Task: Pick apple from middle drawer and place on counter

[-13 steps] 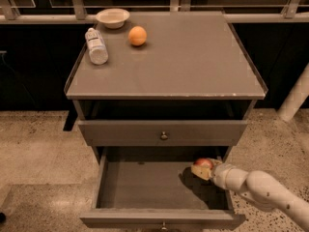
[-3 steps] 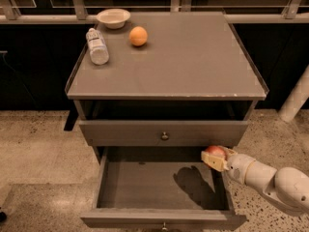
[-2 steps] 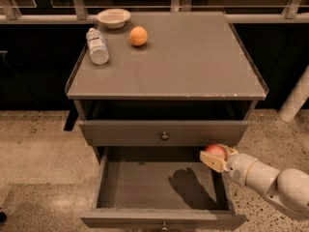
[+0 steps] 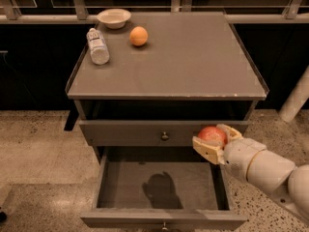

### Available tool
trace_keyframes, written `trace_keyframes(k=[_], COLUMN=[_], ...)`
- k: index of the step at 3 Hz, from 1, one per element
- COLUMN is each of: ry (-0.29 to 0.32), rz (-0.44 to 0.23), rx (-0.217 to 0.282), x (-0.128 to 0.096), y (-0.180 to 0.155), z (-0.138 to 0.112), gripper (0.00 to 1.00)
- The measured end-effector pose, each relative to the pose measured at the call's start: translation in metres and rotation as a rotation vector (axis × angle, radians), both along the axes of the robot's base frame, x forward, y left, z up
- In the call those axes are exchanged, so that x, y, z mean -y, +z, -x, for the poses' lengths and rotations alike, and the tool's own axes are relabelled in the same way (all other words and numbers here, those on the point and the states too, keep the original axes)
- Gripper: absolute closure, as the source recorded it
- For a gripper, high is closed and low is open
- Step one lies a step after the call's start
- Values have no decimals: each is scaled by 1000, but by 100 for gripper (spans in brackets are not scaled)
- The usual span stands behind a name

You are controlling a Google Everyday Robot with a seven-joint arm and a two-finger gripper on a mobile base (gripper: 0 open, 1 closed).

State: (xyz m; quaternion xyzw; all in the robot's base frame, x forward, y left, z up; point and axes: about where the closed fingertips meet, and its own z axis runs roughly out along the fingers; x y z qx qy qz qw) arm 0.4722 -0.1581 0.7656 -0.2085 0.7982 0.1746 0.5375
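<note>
The red apple (image 4: 211,134) sits between the fingers of my gripper (image 4: 215,141), which is shut on it. I hold it above the right side of the open middle drawer (image 4: 120,183), level with the closed drawer front above. The drawer floor is bare and shows the gripper's shadow. The counter (image 4: 193,62) lies above and behind the gripper. My white arm reaches in from the lower right.
On the counter's back left stand a white bowl (image 4: 114,18), an orange fruit (image 4: 138,36) and a plastic bottle (image 4: 98,46) lying on its side. The upper drawer front (image 4: 145,132) is closed. A white pole (image 4: 295,100) stands at right.
The gripper has lifted the apple from the drawer floor to above the drawer's right side, rising a little further in the last second.
</note>
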Motion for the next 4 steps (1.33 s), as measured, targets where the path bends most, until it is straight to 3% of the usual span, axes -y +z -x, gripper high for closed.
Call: trace_keyframes(k=[1,3,4], ry=[2,5,21], rz=[51,38,103], rx=[20,-2,61], x=[-5,-9,-16], y=[16,12,57], z=[1,5,8], gripper=[100,100,100])
